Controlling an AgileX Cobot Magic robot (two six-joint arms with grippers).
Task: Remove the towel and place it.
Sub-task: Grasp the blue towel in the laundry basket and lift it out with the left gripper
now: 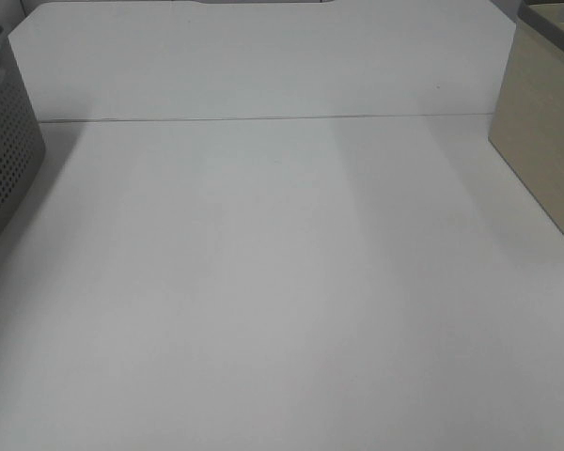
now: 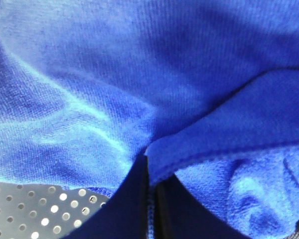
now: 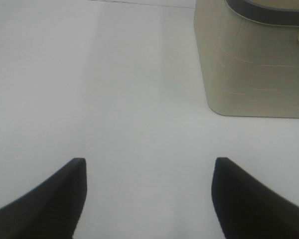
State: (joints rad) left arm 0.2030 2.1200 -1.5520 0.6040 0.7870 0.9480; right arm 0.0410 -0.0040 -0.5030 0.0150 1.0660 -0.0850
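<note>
Grey perforated basket [image 1: 5, 141] sits at the table's [image 1: 282, 301] left edge and a beige bin [image 1: 545, 141] at the right edge, with open white surface between. Left gripper [image 2: 152, 186] is pinched tight on the hem of the towel [image 2: 139, 74]. The towel is royal-blue plush, creased and bunched against the basket wall; long axis can't tell. Right gripper [image 3: 149, 162] is spread wide, holding nothing, above the table near the bin.

A staged lab test bench is suggested by a plain white tabletop [image 1: 282, 301], backed by a white panel [image 1: 263, 66] and flanked by a perforated grey basket [image 1: 5, 150] and a beige bin [image 1: 540, 141].
</note>
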